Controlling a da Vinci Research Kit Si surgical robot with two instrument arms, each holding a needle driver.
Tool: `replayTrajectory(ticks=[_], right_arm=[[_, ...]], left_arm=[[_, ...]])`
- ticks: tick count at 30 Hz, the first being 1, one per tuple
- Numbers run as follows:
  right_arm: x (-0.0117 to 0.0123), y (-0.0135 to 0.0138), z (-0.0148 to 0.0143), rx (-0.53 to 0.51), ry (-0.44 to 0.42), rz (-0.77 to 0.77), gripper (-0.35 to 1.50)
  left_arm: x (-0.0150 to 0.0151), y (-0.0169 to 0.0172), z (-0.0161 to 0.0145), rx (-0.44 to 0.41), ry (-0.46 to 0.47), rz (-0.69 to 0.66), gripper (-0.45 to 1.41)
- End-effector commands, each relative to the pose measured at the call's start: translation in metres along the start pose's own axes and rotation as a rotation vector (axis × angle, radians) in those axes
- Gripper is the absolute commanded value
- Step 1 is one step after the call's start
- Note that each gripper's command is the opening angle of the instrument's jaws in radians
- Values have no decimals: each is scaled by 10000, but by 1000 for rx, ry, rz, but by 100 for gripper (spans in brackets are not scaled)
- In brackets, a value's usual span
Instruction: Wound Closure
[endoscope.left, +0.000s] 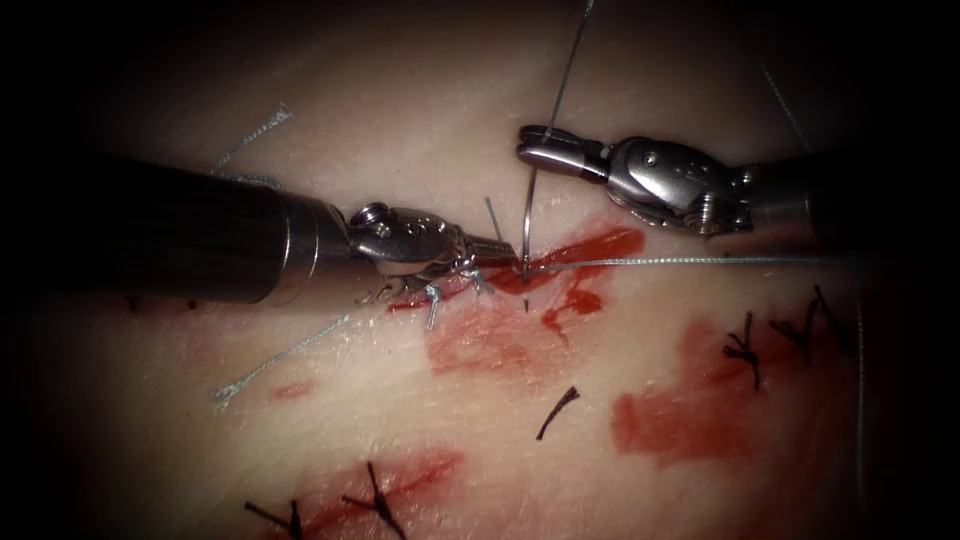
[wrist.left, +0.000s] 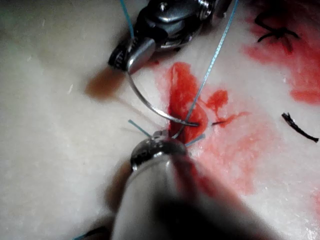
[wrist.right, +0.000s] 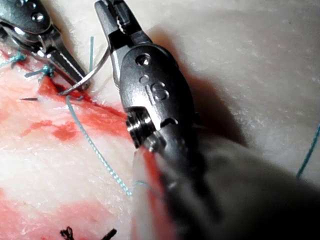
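Right pincer (endoscope.left: 525, 146) clamped on the needle (endoscope.left: 526, 215) at its trailing end, above the cut (endoscope.left: 575, 262). Needle arcs down from there into the tissue (endoscope.left: 420, 130) at the cut; its tip (endoscope.left: 526, 305) pokes out on the lower lip. Left pincer (endoscope.left: 505, 252) reaches in from the left, closed beside the needle's shaft right where it meets the cut. Thread (endoscope.left: 690, 261) runs taut from the cut toward the right. Red fluid (endoscope.left: 600, 245) pools along the cut. Dark stitches (endoscope.left: 745, 350) sit well apart, lower right.
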Motion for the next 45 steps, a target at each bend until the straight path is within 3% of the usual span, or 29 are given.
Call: replayTrajectory(ticks=[1,7,9,11,12,14,18,25,31,35,40,45], right_arm=[[-7,-7,7,5,-24,11,-35],[-11,-16,4,-41,-37,163,-35],[-12,-15,3,-48,-35,169,-35],[-13,-10,1,-59,-33,167,-35],[-15,-5,-1,-70,-31,166,-35],[-16,3,-4,-83,-31,164,-35],[-17,9,-7,-84,-12,171,-35],[-16,11,-2,-37,14,321,-35],[-16,13,2,94,39,433,-35],[-17,12,2,131,24,496,-35],[-17,9,5,125,24,532,-35],[-17,8,6,111,29,543,-35]], left_arm=[[-1,0,7,-2,0,-1,-45],[1,0,4,-4,-1,15,-43],[6,0,2,-14,14,9,-11],[20,-1,-6,-47,57,22,-10],[33,0,-14,-83,114,79,10],[46,3,-24,-129,206,149,32],[60,13,-39,-191,322,277,31],[46,56,-56,-320,346,642,54],[32,59,-49,-365,319,858,66],[26,52,-43,-330,290,891,83],[27,50,-29,-280,262,916,73],[23,57,-9,-249,253,968,24]])
